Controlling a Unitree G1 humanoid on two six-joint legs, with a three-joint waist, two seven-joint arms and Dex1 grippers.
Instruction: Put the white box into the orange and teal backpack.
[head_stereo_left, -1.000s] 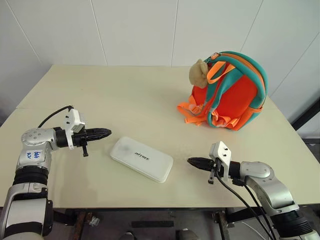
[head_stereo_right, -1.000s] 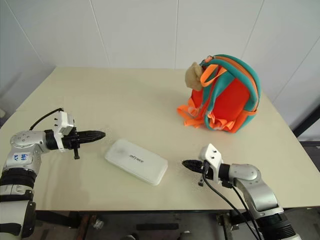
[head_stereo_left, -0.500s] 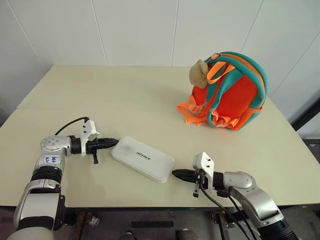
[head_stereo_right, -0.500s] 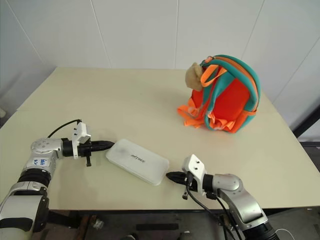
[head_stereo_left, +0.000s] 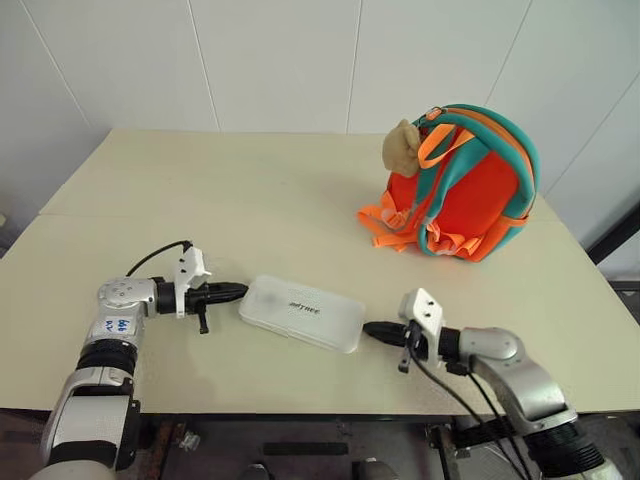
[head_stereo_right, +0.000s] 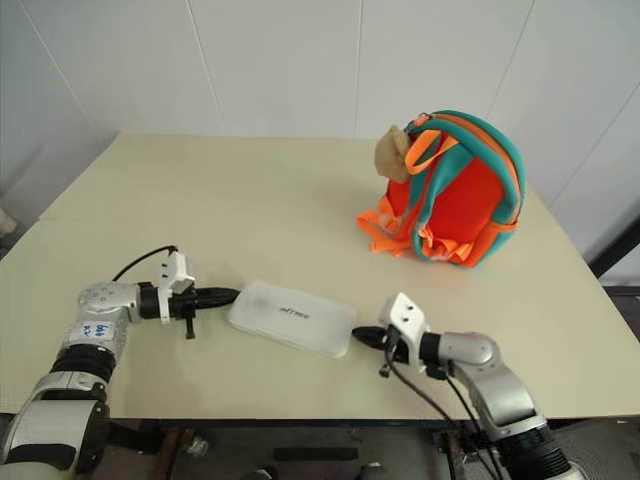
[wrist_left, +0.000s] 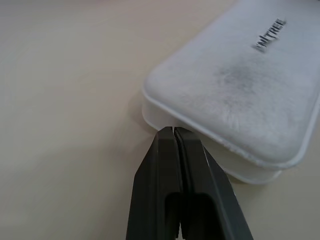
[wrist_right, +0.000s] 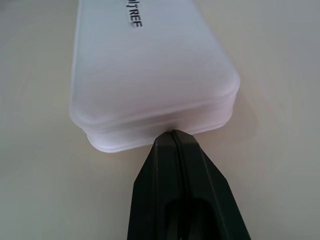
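Now white box (head_stereo_left: 304, 312) lies flat on tabletop (head_stereo_left: 270, 210), lower centre of frame, long axis running left-right between both tools. Left tool (head_stereo_left: 237, 291) and right tool (head_stereo_left: 370, 328), each fully closed and empty-handed, press opposite short ends. Orange and teal backpack (head_stereo_left: 460, 185) stands upper right, well apart

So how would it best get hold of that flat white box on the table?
Probably by its two short ends, pressed between the arms from either side. The white box lies flat, looking too wide for one gripper. The shut left gripper and shut right gripper already sit at opposite ends, tips against the end walls.
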